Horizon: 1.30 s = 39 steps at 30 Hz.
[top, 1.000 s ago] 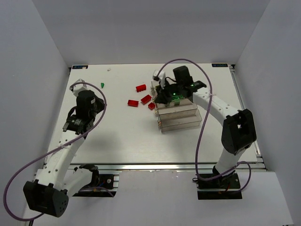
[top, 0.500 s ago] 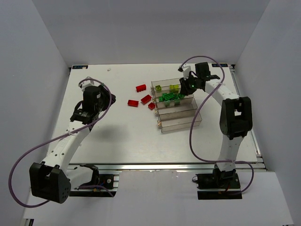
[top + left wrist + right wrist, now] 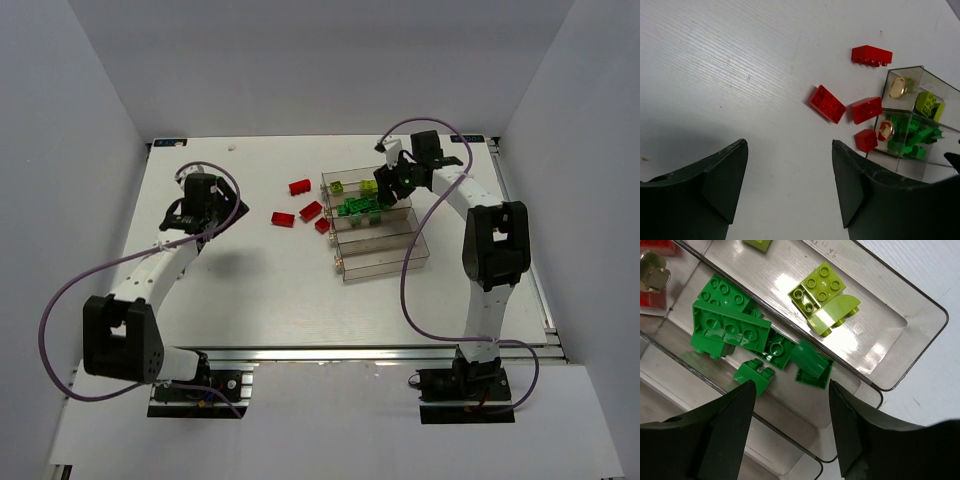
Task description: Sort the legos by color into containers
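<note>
While four red bricks (image 3: 827, 103) lie loose on the table (image 3: 250, 290), toward the middle of its far edge and just off the left ends of the trays, sorting stands part done. Clear trays, four, side by side in a slanted row in the far right part of the table. Farthest tray (image 3: 875, 340): yellow-green bricks (image 3: 820, 287). Second tray (image 3: 780, 405): a heap of green bricks (image 3: 732, 327), some tipped on edge. Two nearer trays (image 3: 385, 262): no bricks to be seen, presumably kept for red and one other colour. No purple brick shows in any view. Right gripper (image 3: 791, 390): above the green tray, fingers apart, nothing between them, consistent with a drop into it. Left gripper (image 3: 788, 147): over bare table toward the far left corner, fingers apart and empty, its camera facing the red bricks, which look the likely next pick. One red brick lies touching or nearly touching a tray end, leaving little finger room.
</note>
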Available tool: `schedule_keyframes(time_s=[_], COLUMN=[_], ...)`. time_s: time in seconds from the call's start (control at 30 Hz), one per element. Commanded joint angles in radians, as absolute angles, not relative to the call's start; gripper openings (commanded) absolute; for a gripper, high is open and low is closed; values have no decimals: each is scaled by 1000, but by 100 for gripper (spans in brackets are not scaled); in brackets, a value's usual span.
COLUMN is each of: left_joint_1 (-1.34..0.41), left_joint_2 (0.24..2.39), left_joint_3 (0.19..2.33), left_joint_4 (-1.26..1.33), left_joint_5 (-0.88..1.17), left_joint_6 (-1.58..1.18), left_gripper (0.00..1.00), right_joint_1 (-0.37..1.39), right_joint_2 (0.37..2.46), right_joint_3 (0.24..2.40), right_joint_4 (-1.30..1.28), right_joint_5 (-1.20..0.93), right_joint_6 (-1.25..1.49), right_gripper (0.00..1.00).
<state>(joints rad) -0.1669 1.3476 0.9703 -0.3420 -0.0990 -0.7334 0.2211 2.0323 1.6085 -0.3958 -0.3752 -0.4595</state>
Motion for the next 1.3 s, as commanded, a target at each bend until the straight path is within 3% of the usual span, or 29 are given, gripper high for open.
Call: schedule_keyframes(time_s=[0.0, 0.1, 0.2, 0.27, 0.47, 0.63, 1.1, 1.27], left_joint_1=[-118, -81, -54, -52, -48, -43, -35, -25], left_joint_2=[1422, 1497, 1612, 1709, 1989, 2129, 2289, 2370], left_joint_3=[1057, 1138, 1245, 1311, 1615, 1794, 1925, 2014], left_joint_4=[-361, -364, -368, -388, -518, -555, -417, -451], left_joint_5=[-63, -43, -9, -2, -100, -169, -207, -201], left_joint_6=[-692, -651, -594, -551, -436, -335, -88, -75], left_gripper=[78, 79, 82, 86, 88, 86, 83, 76], right_joint_1=[207, 196, 195, 195, 192, 187, 169, 164], right_joint_2=[1985, 1944, 1902, 1881, 1781, 1741, 1746, 1747], right_joint_3=[1651, 1648, 1649, 1638, 1594, 1572, 1552, 1562], right_joint_4=[-414, -431, -483, -499, -512, -506, -471, -462], right_joint_5=[-417, -474, -561, -603, -747, -788, -831, -834], right_joint_6=[-460, -462, -521, -545, -554, -529, -471, -465], right_gripper=[66, 71, 89, 90, 89, 82, 73, 72])
